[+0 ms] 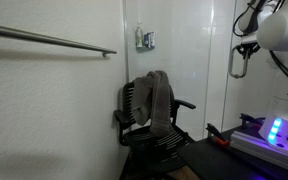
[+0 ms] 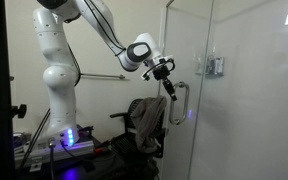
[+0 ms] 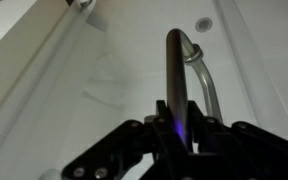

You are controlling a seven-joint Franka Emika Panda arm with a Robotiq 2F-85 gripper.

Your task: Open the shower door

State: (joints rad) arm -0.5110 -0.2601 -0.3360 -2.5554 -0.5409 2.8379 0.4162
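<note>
Clear glass shower door (image 2: pixel 244 110) stood upright at the right of the scene in an exterior view, running from floor level up out of the top edge. Its short silver D-shaped handle (image 2: pixel 181 103) was mounted vertically near the panel's left edge. No gap at the door edge could be made out.

White arm (image 2: pixel 54 60) reached from its base at the left across to the door. End effector (image 2: pixel 169 82) was at the upper end of the handle, angled downward. From the opposite side, an exterior view showed the end effector (image 1: pixel 247 47) high at the right, just above the handle (image 1: pixel 237 63).

Wrist view: handle (image 3: pixel 174 70) rose from the bottom centre as a dark bar with its silver bend curving right at the top. It sat between the black fingers (image 3: pixel 134 140) of the end effector (image 3: pixel 181 128). The fingers were drawn in narrow on either side of the bar. Whether the pads actually pressed the metal could not be told. A violet glow lay on the bar between them.

Other items noted:
- Black chair (image 1: pixel 149 105) with a grey cloth (image 1: pixel 159 100) draped over its back, near the glass.
- Long horizontal steel rail (image 1: pixel 49 40) on the wall at the left.
- Small wall shelf of toiletry bottles behind the glass.
- Blue light (image 2: pixel 69 135) at the arm's base.
</note>
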